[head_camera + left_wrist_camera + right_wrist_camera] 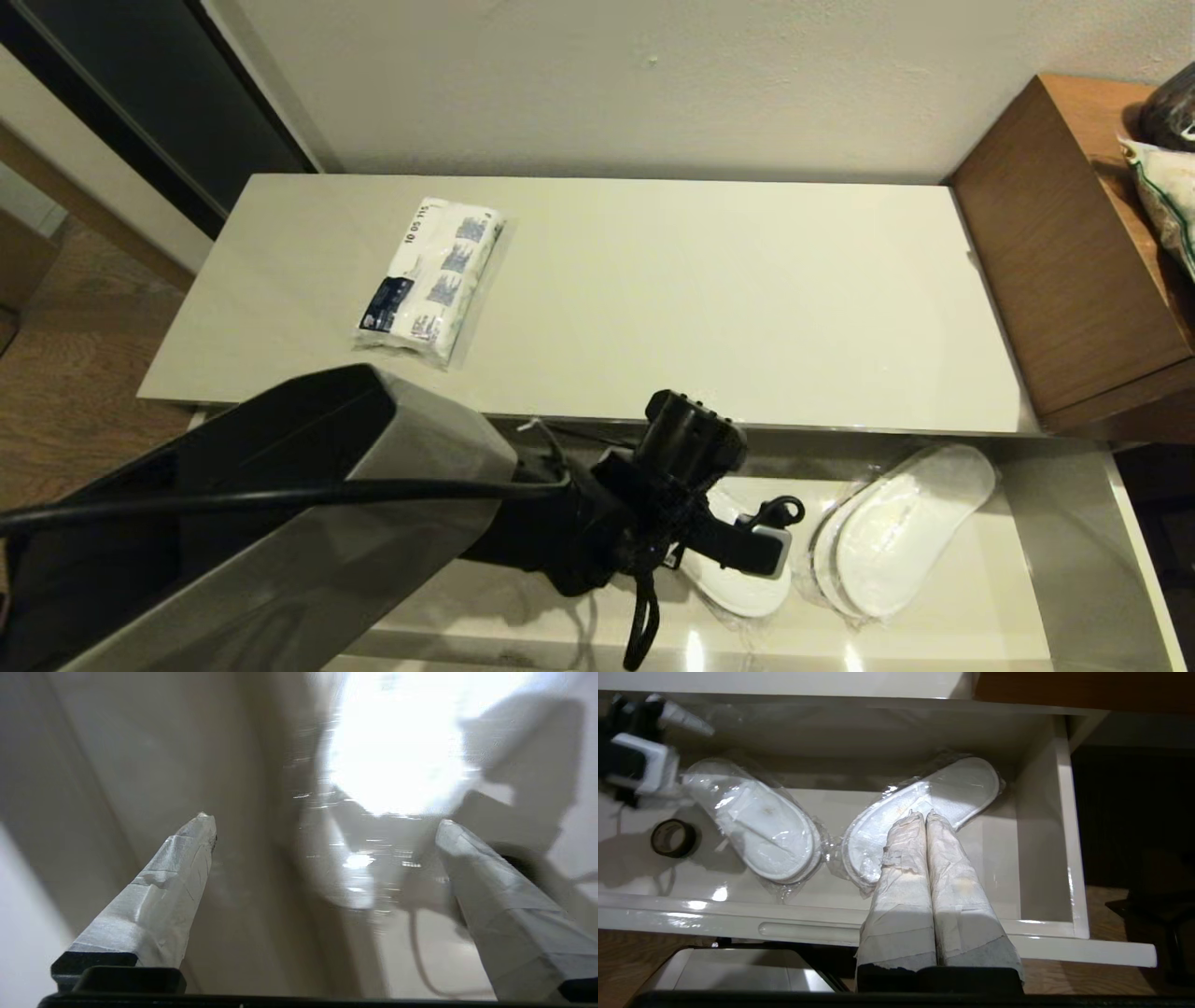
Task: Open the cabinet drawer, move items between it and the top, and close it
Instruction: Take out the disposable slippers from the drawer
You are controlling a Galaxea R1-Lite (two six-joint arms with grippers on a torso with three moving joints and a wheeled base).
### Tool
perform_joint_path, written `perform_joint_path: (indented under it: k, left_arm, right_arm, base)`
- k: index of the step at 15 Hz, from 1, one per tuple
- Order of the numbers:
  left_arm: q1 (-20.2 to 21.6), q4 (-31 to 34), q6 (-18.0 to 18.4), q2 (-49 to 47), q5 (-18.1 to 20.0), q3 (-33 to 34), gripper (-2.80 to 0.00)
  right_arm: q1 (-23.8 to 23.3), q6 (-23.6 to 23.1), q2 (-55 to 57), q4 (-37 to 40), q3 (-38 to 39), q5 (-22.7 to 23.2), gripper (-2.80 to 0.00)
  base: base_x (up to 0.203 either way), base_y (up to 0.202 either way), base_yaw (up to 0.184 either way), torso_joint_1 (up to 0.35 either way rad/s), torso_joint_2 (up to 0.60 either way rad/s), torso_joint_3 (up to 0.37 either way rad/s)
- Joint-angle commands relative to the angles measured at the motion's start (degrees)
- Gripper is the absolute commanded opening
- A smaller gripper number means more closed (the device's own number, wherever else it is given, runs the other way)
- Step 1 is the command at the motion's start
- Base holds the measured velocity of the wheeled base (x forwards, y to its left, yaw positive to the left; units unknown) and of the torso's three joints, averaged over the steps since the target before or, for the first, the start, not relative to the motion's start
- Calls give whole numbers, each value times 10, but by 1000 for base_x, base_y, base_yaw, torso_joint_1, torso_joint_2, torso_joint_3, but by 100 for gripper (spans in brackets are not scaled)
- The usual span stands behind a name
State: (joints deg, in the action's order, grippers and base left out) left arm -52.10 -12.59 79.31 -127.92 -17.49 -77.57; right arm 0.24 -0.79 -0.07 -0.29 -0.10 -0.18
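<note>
Right, the cabinet drawer is pulled out and two packs of slippers sit on its floor. The left pack lies mid-drawer; the right pack lies toward the drawer's right wall, its toe angled at the back right corner. The tissue packet is up on the top, near its left end, well apart from the front edge.

Your left gripper is inside the drawer, over the left pack, jaws spread wide and holding nothing. My read: the step in hand is picking that pack.

To do it well:
- Come down square on the pack's middle, one finger each side of its narrow width, not along its length.
- The clear wrap is slick and loose; pinch the slipper, not just film, or it will likely slide out.
- Mind the small black ring just beside the pack, toward the drawer's left end. Don't sweep it.
- Lift straight up, clear the top's front edge, then carry it over.

Your right gripper hangs clenched and empty over the drawer's front rail, above the right pack. Leave it parked.
</note>
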Motion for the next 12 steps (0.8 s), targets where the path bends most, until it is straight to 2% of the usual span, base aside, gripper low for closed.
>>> perform_joint_path:
  k: [1,3,6,12]
  left_arm:
    - [-11,-1,2,24,-1,39,0]
    - [-24,-3,-4,35,-1,80,0]
    - [-54,1,-43,60,-2,125,0]
    - [-98,35,-111,88,-7,140,0]
  right_arm:
    - [0,0,1,0,0,0,-280]
    - [0,0,1,0,0,0,-280]
    - [0,0,1,0,0,0,-280]
    - [0,0,1,-1,0,0,-280]
  base:
    - [0,0,0,0,0,0]
    - [0,0,0,0,0,0]
    - [0,0,0,0,0,0]
    - [0,0,0,0,0,0]
